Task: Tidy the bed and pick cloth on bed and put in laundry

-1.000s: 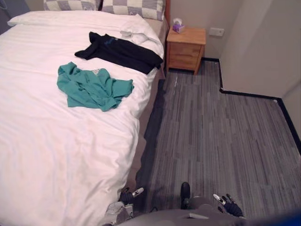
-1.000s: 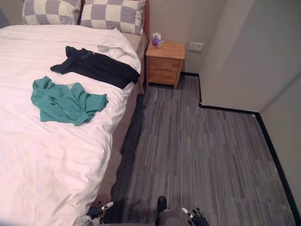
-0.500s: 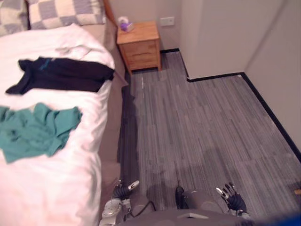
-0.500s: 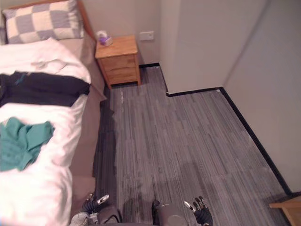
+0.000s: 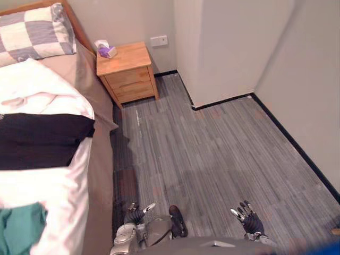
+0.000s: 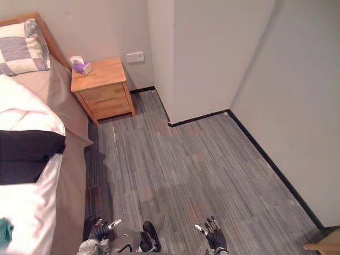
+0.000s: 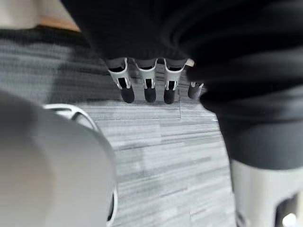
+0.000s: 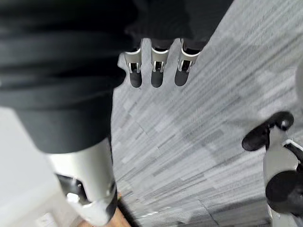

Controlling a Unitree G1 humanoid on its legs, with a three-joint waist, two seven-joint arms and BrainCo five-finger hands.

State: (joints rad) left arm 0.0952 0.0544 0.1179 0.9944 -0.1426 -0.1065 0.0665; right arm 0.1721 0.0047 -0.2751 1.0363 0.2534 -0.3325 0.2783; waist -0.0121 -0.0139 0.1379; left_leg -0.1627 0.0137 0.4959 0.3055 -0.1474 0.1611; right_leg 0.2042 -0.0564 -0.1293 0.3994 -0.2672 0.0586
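Status: both cloths are on the bed; neither is taken up yet.

Location of items: A black garment lies flat across the white cover, its end reaching the side of the bed that faces the floor. A green garment lies crumpled further down the bed, partly cut off at the picture's edge. A checked pillow sits at the head. A wooden nightstand with a tissue box stands beside the bed.

Hands: The left hand hangs low, close to the side of the bed. Its fingers are straight and relaxed, holding nothing. The right hand hangs over open floor, well apart from the bed. Its fingers are straight, slightly spread, and empty.

Handling assessment: Both garments appear to be light, soft and limp. They should bunch readily and will trail if lifted by one corner. The green garment offers raised folds, so a closing grasp on the thickest part of the heap looks soundest. The black garment lies flat. Its end at the bed's edge looks the easiest place to gather a fold.

Risk: The white cover beneath is equally soft and could be caught up in the same grasp.
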